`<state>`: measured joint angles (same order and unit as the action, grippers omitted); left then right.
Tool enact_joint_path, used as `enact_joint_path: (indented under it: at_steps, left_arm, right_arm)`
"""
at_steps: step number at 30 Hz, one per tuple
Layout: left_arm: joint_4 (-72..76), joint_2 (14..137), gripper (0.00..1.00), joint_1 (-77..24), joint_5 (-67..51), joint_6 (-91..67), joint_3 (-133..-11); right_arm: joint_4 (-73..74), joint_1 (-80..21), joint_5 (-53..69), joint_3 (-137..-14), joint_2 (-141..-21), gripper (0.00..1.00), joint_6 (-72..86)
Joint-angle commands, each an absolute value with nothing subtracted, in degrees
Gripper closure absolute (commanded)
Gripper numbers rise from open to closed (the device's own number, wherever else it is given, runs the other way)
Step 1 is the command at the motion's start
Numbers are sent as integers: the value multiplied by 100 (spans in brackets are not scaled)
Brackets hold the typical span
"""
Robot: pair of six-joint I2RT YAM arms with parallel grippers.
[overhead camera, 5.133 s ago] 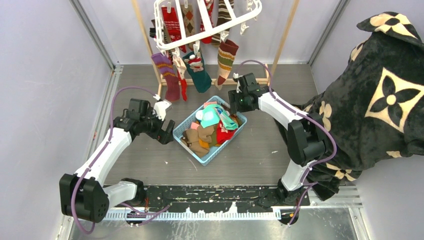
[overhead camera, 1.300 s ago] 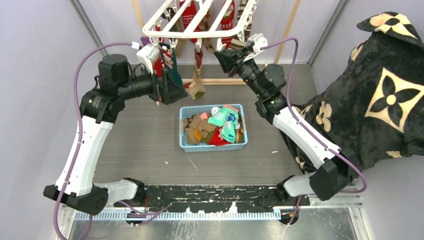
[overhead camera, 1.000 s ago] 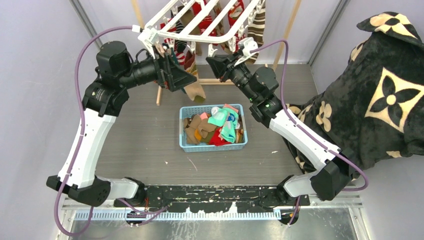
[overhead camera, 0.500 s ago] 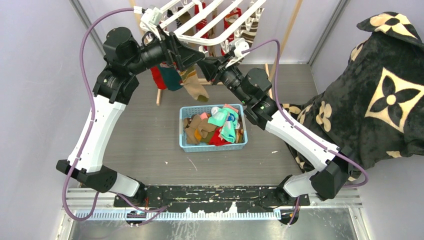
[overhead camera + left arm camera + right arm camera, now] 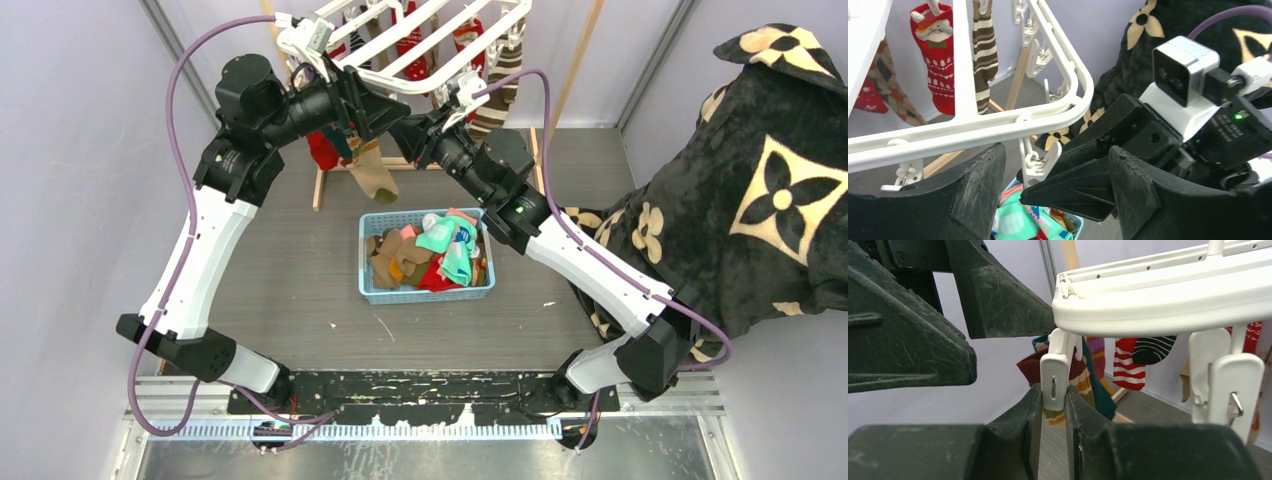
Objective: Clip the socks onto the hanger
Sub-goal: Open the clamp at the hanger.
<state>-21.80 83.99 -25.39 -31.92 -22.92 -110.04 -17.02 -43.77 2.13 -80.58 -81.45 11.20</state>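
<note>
Both arms are raised to the near rim of the white hanger point(image 5: 998, 127), which tilts above the table with several socks already hanging from it, among them a red Santa sock point(image 5: 938, 65) and a brown striped sock point(image 5: 983, 50). The right gripper point(image 5: 1053, 397) has its fingers pressed against either side of one dangling clip point(image 5: 1053, 372) on that rim, pinching it. This is probably to squeeze it open or to hold it steady, though its wrist view is too close to show whether the clip's mouth has actually parted. The left gripper point(image 5: 1056, 152) faces it from the other side with its fingers point(image 5: 963, 200) spread wide and nothing between them, so it looks placed to feed fabric into the clip yet carries no sock. The rest of the socks point(image 5: 440, 240) lie heaped in the blue basket point(image 5: 364, 270) on the table below, well apart from both grippers. By my reading one must be fetched before this clip can be filled, and a neighbouring clip point(image 5: 1233, 385) also hangs empty
</note>
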Motion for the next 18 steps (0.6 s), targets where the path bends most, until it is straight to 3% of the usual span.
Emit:
enact_joint_path:
  at_steps: [1,18]
  left_arm:
    - [-1747,8261,27,-2617,-2931,-1882,-10824]
    - [-1647,8394,39,-2631,-2584,-1780,-10780]
  right_arm:
    - [-1556,-4475,507,-8388,-8104,99,1241]
    - [-1366,-4473,634,-8406,-8088,99,1248]
